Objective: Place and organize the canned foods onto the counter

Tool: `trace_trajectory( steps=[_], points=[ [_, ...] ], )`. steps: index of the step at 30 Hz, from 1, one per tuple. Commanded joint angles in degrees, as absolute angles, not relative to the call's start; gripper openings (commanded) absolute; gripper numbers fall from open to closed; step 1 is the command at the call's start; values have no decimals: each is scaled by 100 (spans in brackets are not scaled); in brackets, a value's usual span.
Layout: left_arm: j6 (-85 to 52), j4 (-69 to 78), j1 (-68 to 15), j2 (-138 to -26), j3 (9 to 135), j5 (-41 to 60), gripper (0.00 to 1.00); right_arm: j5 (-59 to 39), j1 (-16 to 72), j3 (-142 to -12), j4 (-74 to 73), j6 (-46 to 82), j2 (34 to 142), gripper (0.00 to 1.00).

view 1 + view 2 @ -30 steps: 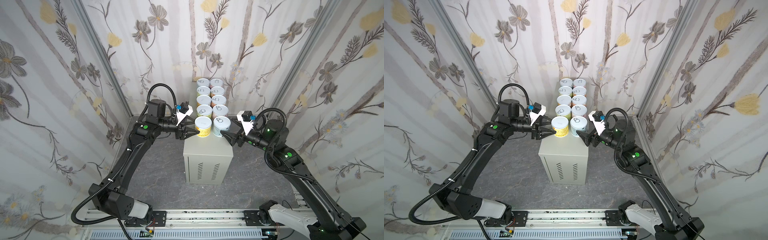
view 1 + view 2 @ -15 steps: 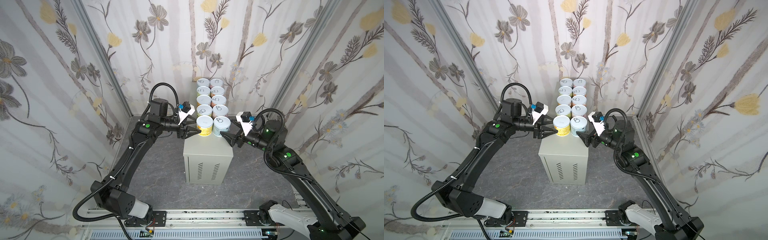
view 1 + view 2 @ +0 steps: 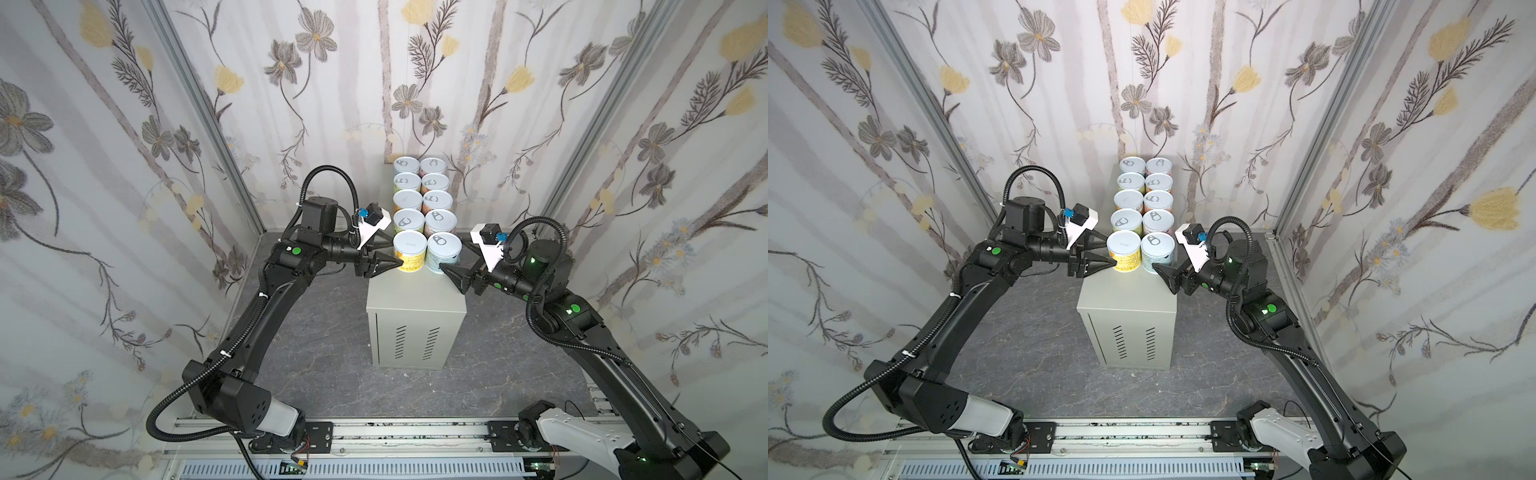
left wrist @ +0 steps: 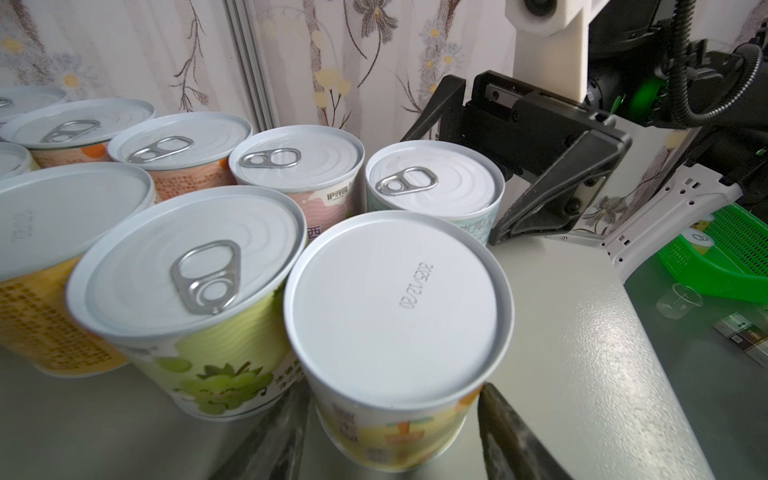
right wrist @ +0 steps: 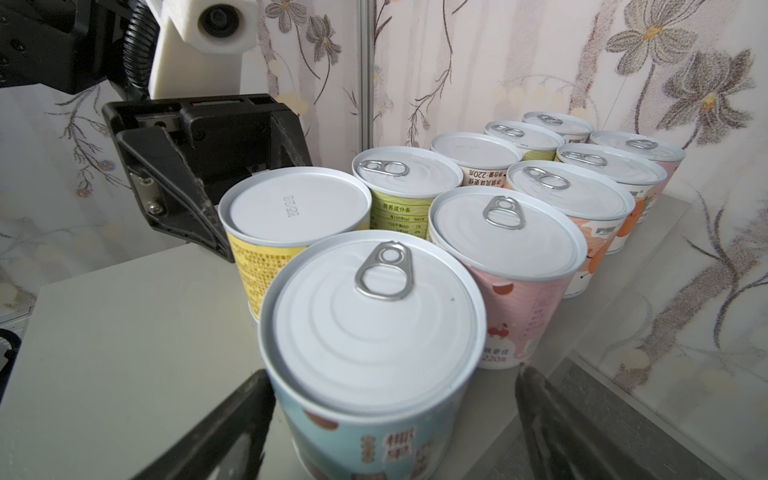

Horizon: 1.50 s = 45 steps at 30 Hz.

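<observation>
Several canned foods stand in two rows on the counter [image 3: 415, 291], seen in both top views. At the near end of the left row is a yellow can [image 3: 409, 251] [image 4: 395, 299], plain end up. My left gripper [image 3: 397, 250] [image 4: 395, 388] is open, its tips narrowly flanking this can's near side, a thin gap on one side. Beside it stands a pale blue can [image 3: 444, 249] [image 5: 374, 324], pull-tab up. The right gripper [image 3: 453, 255] [image 5: 395, 372] is open around it, with clear gaps on both sides. Both cans rest on the counter top.
Flowered walls close in on three sides. Dark marbled floor [image 3: 332, 353] surrounds the counter, and the arms' rail [image 3: 395, 436] runs along the front. In the left wrist view a green basket [image 4: 723, 257] and a small clear cup [image 4: 679, 299] lie on the floor.
The left arm's elbow has shifted a little while its gripper stays at the yellow can. The right gripper has opened slightly wider. The yellow can has moved slightly towards the pale blue can.
</observation>
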<state>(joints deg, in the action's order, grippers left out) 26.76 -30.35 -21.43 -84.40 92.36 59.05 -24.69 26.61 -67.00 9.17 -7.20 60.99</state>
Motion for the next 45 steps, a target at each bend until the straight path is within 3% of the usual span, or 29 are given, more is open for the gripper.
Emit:
trace_trajectory(
  steps=[1, 7, 16, 20, 23, 35, 45],
  points=[
    [2706, -3063, -2156, -8420, 9300, 5889, 64, -2461, 2666, -6710, 764, -823, 6119, 91],
    [2711, -3068, -2159, -8225, 9205, 5775, 76, -2477, 2668, -6839, 773, -826, 6130, 100],
    [2807, -2706, -1760, -7434, 8703, 5231, 92, -2360, 2654, -7153, 851, -763, 5880, 100],
    [2421, -1828, -1211, -6935, 8127, 5201, 99, -1811, 2586, -7125, 776, -789, 5626, 100],
    [1848, -722, -783, -6546, 7467, 4939, 100, -762, 2534, -6934, 576, -757, 5440, 100],
    [604, 1778, 93, -6097, 5001, 1106, 100, 1984, 1540, -4850, -1364, -346, 4588, 100],
    [-35, 2939, 371, -6108, 3319, -124, 100, 1916, 843, -2239, -3791, 185, 4990, 100]
  ],
)
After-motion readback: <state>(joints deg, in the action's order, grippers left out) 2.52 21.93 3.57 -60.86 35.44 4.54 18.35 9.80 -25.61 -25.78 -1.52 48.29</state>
